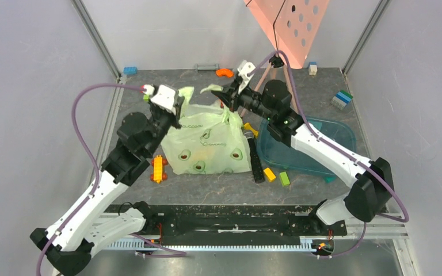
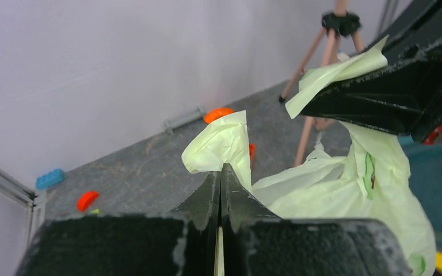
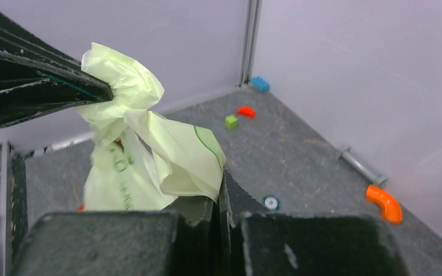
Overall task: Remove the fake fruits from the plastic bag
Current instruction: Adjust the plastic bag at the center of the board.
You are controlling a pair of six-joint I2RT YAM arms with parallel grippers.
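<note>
The left gripper (image 1: 176, 108), left of centre in the top view, has its black jaws pressed together on a crumpled flap of the large, thin, translucent pale-green plastic bag (image 1: 207, 144). Its wrist view shows the film pinched between the fingertips (image 2: 230, 187). The right gripper (image 1: 226, 96), just above centre, is clamped tight on another flap at the bag's top edge. The bag hangs between them mid-frame, its bottom above the dark grey table (image 1: 299, 195), just left of a rigid transparent teal tray (image 1: 334, 135). The fake fruits cannot be made out through the film.
</note>
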